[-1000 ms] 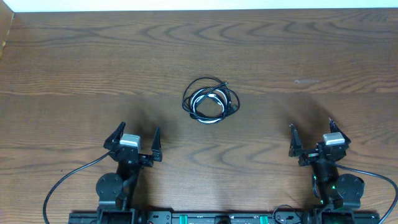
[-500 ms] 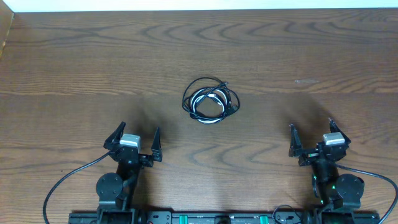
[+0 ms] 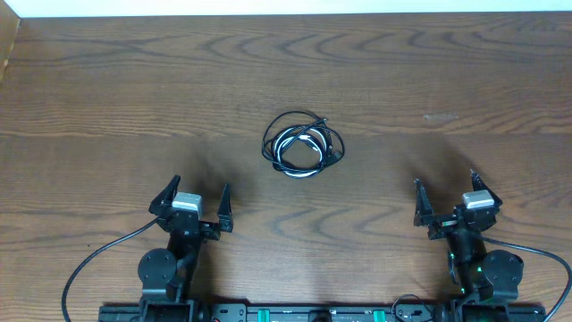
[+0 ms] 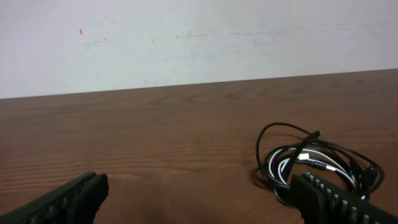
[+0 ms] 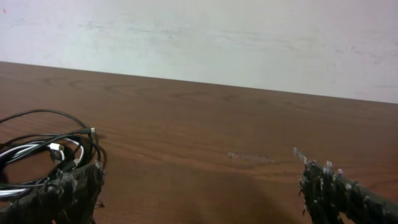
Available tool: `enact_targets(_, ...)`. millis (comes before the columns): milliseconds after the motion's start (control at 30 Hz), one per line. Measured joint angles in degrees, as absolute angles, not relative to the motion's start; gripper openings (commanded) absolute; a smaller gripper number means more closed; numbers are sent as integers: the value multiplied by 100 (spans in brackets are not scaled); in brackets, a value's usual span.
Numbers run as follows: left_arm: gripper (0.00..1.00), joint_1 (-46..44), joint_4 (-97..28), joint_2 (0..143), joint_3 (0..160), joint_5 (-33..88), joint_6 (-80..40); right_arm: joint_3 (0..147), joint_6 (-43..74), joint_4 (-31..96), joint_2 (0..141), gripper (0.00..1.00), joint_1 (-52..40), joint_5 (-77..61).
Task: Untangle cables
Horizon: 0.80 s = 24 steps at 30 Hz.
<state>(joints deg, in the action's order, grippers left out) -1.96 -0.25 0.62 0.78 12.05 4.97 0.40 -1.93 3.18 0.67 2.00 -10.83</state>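
The cables (image 3: pixel 302 146) lie in one small coiled tangle of black and white cords on the wooden table, near its middle. The same tangle sits at the right in the left wrist view (image 4: pixel 311 165) and at the far left in the right wrist view (image 5: pixel 43 155). My left gripper (image 3: pixel 196 199) hovers at the front left, open and empty, well short of the tangle. My right gripper (image 3: pixel 450 194) hovers at the front right, also open with nothing between its fingers. Both sets of jaws stand wide apart.
The dark wooden table (image 3: pixel 134 89) stretches all around the tangle. A pale wall runs along its far edge (image 4: pixel 186 43). Thick black arm wires (image 3: pixel 94 259) loop at the front by the arm bases.
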Motion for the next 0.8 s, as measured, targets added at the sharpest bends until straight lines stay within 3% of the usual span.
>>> enact_targets(800, 98, -196, -272, 812, 231, 1208, 318, 40, -366, -215, 69, 99, 200, -1645)
